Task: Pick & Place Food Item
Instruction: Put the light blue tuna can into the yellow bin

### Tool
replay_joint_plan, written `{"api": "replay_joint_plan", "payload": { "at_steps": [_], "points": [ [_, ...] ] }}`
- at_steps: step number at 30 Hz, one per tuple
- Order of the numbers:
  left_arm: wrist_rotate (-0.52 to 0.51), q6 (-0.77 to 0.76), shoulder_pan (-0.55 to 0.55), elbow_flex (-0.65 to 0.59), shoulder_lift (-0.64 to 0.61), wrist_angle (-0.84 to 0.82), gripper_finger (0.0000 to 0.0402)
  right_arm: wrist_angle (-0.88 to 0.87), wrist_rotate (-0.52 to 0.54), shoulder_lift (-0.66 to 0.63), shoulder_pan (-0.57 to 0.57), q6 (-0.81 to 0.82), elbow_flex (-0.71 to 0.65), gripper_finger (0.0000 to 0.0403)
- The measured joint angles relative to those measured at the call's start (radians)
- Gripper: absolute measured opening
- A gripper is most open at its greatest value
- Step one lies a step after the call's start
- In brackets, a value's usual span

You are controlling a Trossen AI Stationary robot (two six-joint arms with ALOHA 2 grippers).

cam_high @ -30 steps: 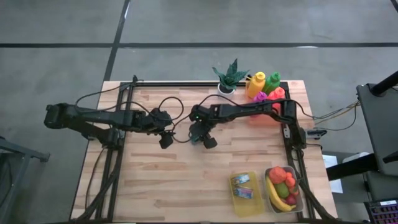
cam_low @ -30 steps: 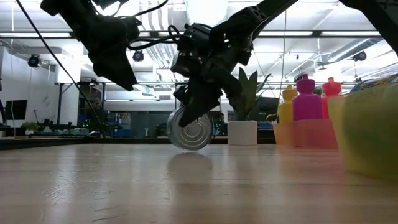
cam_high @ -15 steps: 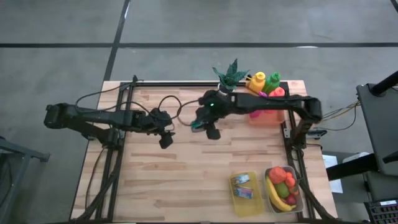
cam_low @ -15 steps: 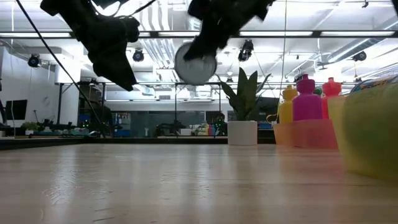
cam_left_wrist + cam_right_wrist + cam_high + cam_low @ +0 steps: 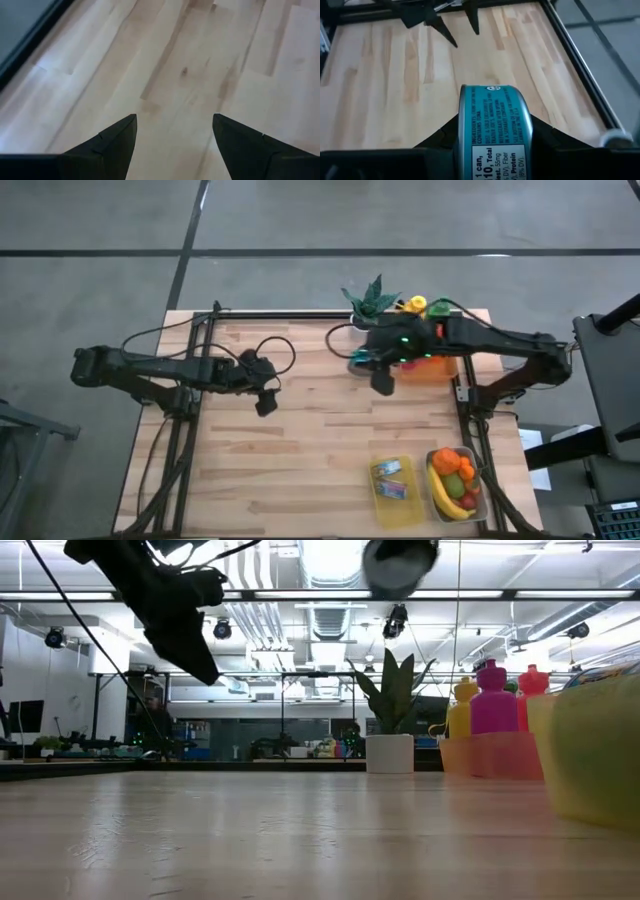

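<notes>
A flat round can with a teal label [image 5: 492, 125] hangs high above the table with my right gripper [image 5: 372, 368] shut on it. In the low view its round face [image 5: 398, 564] shows near the picture's top. In the high view it is just in front of the potted plant [image 5: 366, 305]. My left gripper [image 5: 265, 402] hovers open over the bare wood left of the table's middle, with nothing between its fingers [image 5: 115, 142]. My right gripper pinches the can by its two flat round ends [image 5: 462, 131], one finger [image 5: 440, 140] on each. The can stands on edge between them, its labelled rim facing back toward the wrist. It is lifted well clear of the table, and the fingers slant downward.
A yellow tub [image 5: 393, 490] with small packets and a bowl of fruit [image 5: 456, 483] stand at the near right corner. Coloured bottles in an orange tray [image 5: 428, 320] and the plant stand at the far right edge. Bare wood lies across the table's middle.
My right gripper has risen steeply with the can, from just above the table's middle to high up. It has also gone toward the right and far edges while rolling at the wrist. The can is now far above the table. My left gripper has stayed in place.
</notes>
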Motion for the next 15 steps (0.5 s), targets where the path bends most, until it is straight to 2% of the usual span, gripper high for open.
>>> {"api": "replay_joint_plan", "payload": {
  "at_steps": [5,10,15],
  "points": [
    [-0.068,0.05,0.0,0.0,0.0,0.0,0.0263,-0.117,0.047,-0.097,0.074,0.097,-0.004,0.0125],
    [-0.166,0.071,0.0,0.0,0.0,0.001,0.0263,-0.134,0.061,-0.154,0.21,0.222,-0.025,0.0125],
    [-0.247,0.074,0.001,0.0,0.0,0.001,0.0263,-0.135,0.268,-0.142,0.402,0.335,-0.037,0.0125]
  ]
}}
